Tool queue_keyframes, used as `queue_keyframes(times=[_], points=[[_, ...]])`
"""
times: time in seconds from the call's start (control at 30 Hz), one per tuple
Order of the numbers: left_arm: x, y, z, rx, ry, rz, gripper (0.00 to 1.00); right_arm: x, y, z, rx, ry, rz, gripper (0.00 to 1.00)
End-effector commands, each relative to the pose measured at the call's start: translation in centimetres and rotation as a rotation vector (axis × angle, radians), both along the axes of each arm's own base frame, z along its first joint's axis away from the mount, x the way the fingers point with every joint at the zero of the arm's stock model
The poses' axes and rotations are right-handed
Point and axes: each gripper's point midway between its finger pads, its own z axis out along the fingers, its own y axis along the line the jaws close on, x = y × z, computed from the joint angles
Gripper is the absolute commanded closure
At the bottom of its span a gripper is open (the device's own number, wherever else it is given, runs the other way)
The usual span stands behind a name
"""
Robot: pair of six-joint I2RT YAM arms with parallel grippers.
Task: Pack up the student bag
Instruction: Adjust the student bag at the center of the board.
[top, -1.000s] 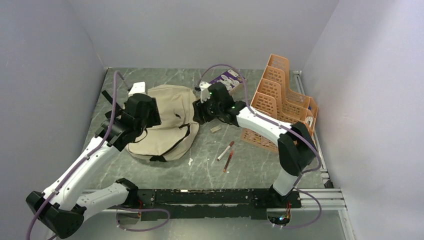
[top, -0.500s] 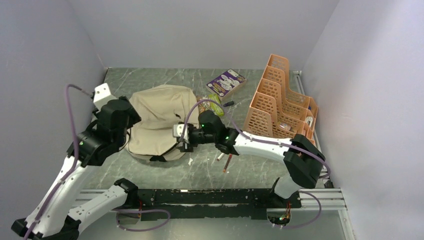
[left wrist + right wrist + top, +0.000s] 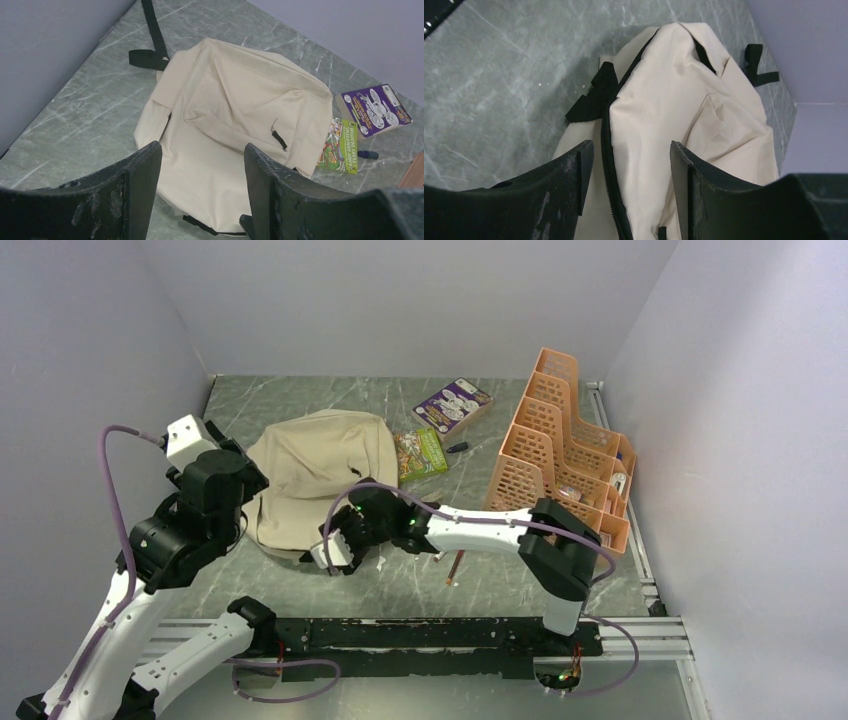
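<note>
The student bag (image 3: 315,475), beige with black straps, lies flat on the table left of centre. My left gripper (image 3: 240,480) hovers open at the bag's left edge. In the left wrist view the bag (image 3: 235,110) fills the middle beyond the open gripper (image 3: 201,147), and nothing sits between the fingers. My right gripper (image 3: 348,520) stands open over the bag's near right edge. In the right wrist view the bag (image 3: 684,115) and its black zipper (image 3: 608,150) run between the spread fingers (image 3: 631,147), which hold nothing.
An orange perforated organizer (image 3: 560,440) stands at the right. A purple book (image 3: 452,405) and a green book (image 3: 420,452) lie to the right of the bag, with a small dark marker (image 3: 457,448) beside them. A pen (image 3: 457,565) lies near the right arm. A wall stands close on the left.
The right arm swung from the bag's right side round to its near edge. The left arm drew back to the left, off the bag. The books now show.
</note>
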Motion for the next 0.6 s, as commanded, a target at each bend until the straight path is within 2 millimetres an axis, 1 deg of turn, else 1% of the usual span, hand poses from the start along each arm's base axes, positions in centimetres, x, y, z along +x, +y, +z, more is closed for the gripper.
queue_keyframes(times=[0.0, 0.07, 0.23, 0.33, 0.43, 0.57], points=[[-0.2, 0.7, -0.2, 0.010, 0.003, 0.032, 0.34, 0.7, 0.1, -2.0, -0.099, -0.101, 0.019, 0.40], [-0.3, 0.7, -0.3, 0.010, 0.006, 0.031, 0.34, 1.0, 0.2, -2.5, -0.115, -0.121, 0.011, 0.42], [-0.3, 0.6, -0.6, 0.007, 0.008, 0.026, 0.34, 2.2, 0.5, -3.1, -0.128, -0.163, -0.036, 0.48], [-0.3, 0.6, -0.6, 0.009, 0.008, 0.028, 0.34, 2.3, 0.9, -2.5, -0.114, -0.141, -0.055, 0.59], [-0.2, 0.5, -0.7, 0.012, 0.010, 0.024, 0.34, 1.5, 1.7, -1.3, -0.076, -0.087, -0.037, 0.71], [-0.1, 0.4, -0.8, 0.014, 0.014, 0.020, 0.35, 0.6, 2.6, 0.1, -0.036, -0.010, -0.021, 0.89]])
